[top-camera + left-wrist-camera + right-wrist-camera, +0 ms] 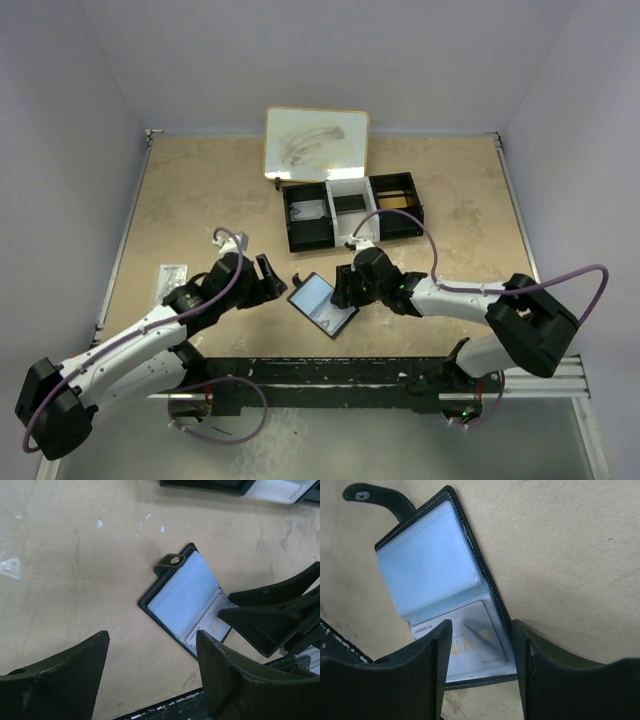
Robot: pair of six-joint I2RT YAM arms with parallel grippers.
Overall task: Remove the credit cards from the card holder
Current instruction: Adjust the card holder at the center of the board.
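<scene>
Your left gripper (268, 280) waits spread and empty beside the card holder (322, 304) lying open on the table (200, 200), right gripper (343, 286) unclenched over it; it's likely light and slick, so pinch the card (476, 639) by its exposed edge.

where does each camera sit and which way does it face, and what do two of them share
top external: above and behind the arms, looking down on the table; both arms show, left end effector and right end effector flanking the open card holder.
left wrist: on the left arm, looking forward and down at the card holder; own fingers low in frame.
right wrist: close above the card holder, looking down; own fingers at the bottom.
shared: both wrist views show its snap tab.
</scene>
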